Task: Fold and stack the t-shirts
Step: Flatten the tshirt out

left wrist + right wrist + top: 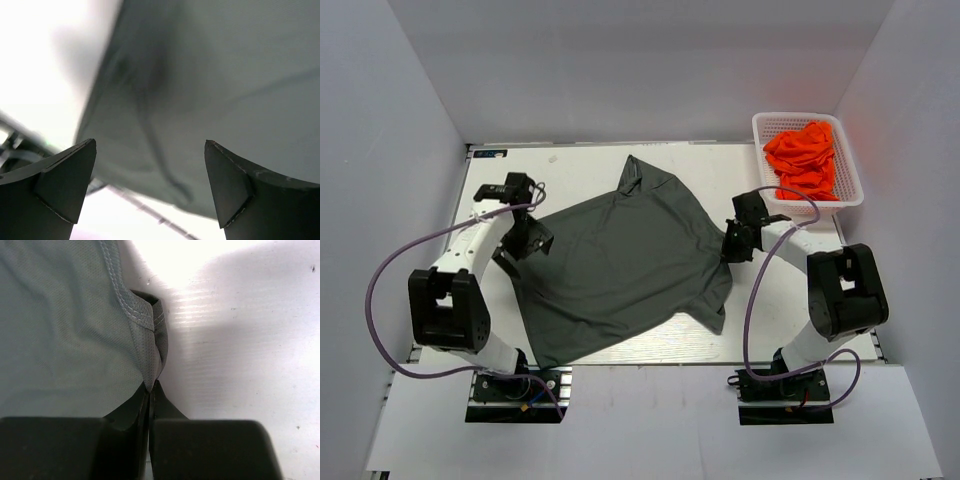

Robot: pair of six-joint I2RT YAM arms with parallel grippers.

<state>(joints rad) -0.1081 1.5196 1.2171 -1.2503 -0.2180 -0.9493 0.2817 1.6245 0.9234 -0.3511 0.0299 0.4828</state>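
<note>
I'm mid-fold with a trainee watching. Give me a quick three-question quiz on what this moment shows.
1. True or false: the left hand is clamped on the grey t-shirt.
2. What is the right hand pinching? A) a stitched edge of the grey t-shirt B) the table edge C) nothing
3. Fill in: the orange t-shirts lie bunched in a white ____ at the far right of the table.

Key:
1. False. Its fingers stand wide apart, with the cloth beyond them.
2. A
3. basket
</note>
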